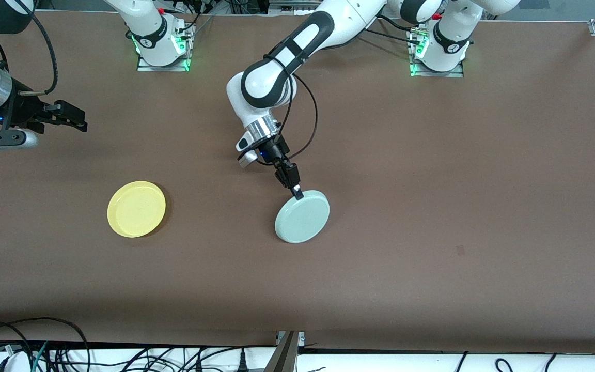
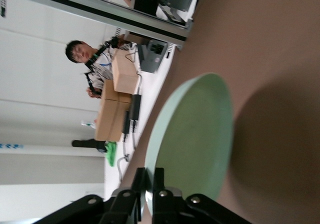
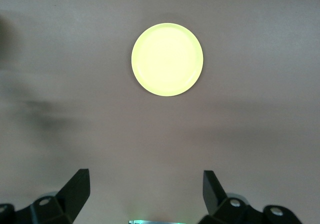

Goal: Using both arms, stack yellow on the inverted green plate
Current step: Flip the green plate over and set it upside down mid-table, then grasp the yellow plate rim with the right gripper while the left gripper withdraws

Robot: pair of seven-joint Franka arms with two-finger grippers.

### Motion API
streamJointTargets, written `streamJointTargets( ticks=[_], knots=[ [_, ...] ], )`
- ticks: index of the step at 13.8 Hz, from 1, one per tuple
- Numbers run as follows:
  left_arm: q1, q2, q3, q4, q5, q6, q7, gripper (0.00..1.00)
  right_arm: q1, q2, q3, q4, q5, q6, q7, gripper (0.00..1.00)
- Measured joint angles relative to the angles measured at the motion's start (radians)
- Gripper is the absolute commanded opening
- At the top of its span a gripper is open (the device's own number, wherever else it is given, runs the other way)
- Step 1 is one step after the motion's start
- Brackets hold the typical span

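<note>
Two plates lie well apart: yellow, green plate inverted.

The front view looks down from high across the brown table, facing both arm bases along the frame's top. The left wrist view sits low and close, tilted sideways, with the green plate filling its centre; the same green plate lies mid-frame in the front view. The right wrist view looks straight down from higher up on the yellow plate, shared with the front view's lower left.
</note>
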Motion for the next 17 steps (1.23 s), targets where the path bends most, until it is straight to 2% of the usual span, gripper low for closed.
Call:
streamJointTargets(
  ticks=[2,3,4,11,15,17],
  knots=[
    [-0.002,0.020,-0.027,0.001,-0.074,0.017,-0.048,0.87,-0.004,0.000,-0.001,0.000,0.000,0.000,0.000,1.00],
    [-0.002,0.026,-0.032,0.001,-0.110,0.023,-0.060,0.97,-0.005,0.000,-0.001,0.000,0.000,0.000,0.000,1.00],
    [-0.001,0.026,-0.035,0.004,-0.145,0.028,-0.069,1.00,-0.007,0.000,-0.001,0.000,0.000,0.000,0.001,1.00],
    [0.025,0.006,-0.038,0.119,-0.435,0.030,-0.107,1.00,-0.058,0.019,-0.004,-0.002,0.000,-0.003,0.002,1.00],
    [0.169,-0.101,-0.027,0.145,-0.642,0.028,-0.081,1.00,-0.131,0.094,-0.018,-0.003,0.032,0.016,0.001,1.00],
    [0.274,-0.167,-0.025,0.145,-0.754,0.028,0.022,1.00,-0.168,0.144,-0.024,-0.004,0.044,0.081,-0.001,1.00]
  ],
)
